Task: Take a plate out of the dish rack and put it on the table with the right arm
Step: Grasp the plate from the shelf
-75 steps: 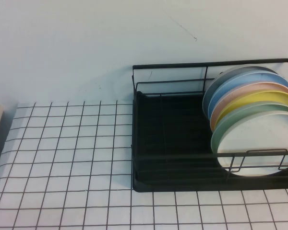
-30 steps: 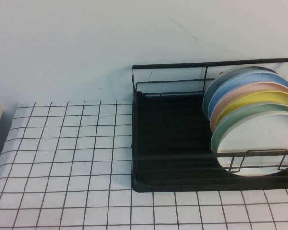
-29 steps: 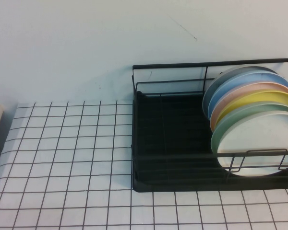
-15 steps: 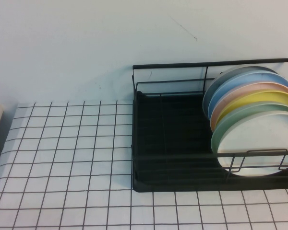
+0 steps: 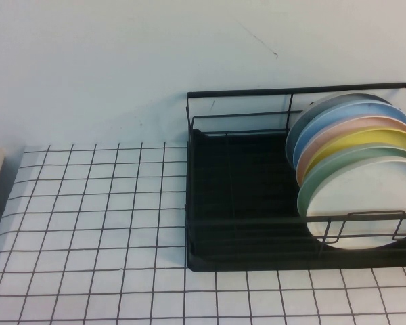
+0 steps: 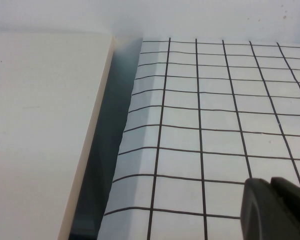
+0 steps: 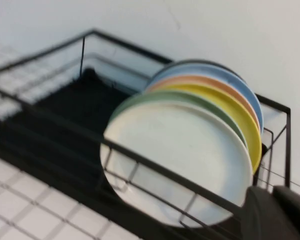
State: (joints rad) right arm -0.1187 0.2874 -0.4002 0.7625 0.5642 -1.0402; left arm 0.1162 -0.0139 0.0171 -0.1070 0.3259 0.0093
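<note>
The plate (image 7: 177, 160) is stood at the front of a stack in the rack (image 5: 243, 223), by the table's (image 5: 88, 223) right edge, leaning on a green plate (image 5: 348, 162). The right gripper (image 7: 277, 215) is held well back from the rack's front rail and the plate's rim; whether it is released or clenched cannot be told. The left gripper (image 6: 275, 210) is parked over the table's left edge, its state likewise unclear. The rail could be struck, or the green plate pinched along with the white one.
</note>
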